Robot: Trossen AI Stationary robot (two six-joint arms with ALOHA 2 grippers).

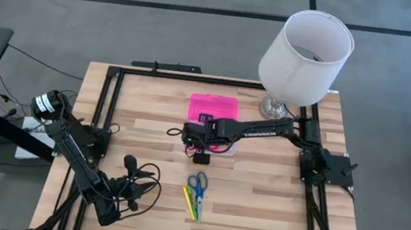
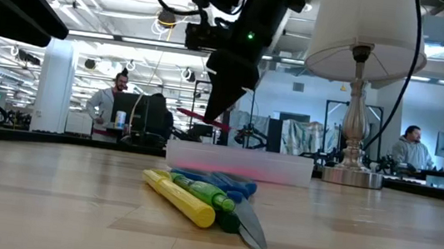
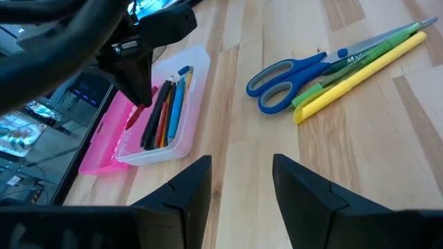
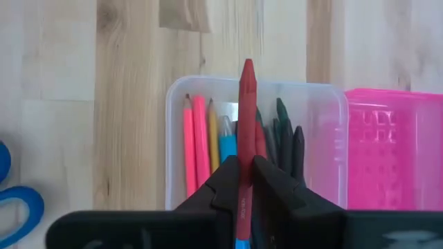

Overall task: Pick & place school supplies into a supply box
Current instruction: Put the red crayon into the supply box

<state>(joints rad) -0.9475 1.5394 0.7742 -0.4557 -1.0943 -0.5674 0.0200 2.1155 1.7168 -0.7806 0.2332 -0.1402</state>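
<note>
Clamping a slim red crayon (image 4: 247,104) above the clear plastic supply box (image 4: 181,104), right end effector (image 4: 247,181).

At the bottom centre of the frame the right gripper (image 4: 246,181) pinches a red pencil (image 4: 246,117) between its dark fingers, tip pointing to the top of the frame. Behind it sits the clear case base (image 4: 181,97) with pink, orange, blue and dark pencils (image 4: 198,145) lying lengthwise. The pink lid (image 4: 394,149) lies at the right edge. Blue scissor handles (image 4: 15,204) show at lower left on the wooden table (image 4: 83,83).
</note>
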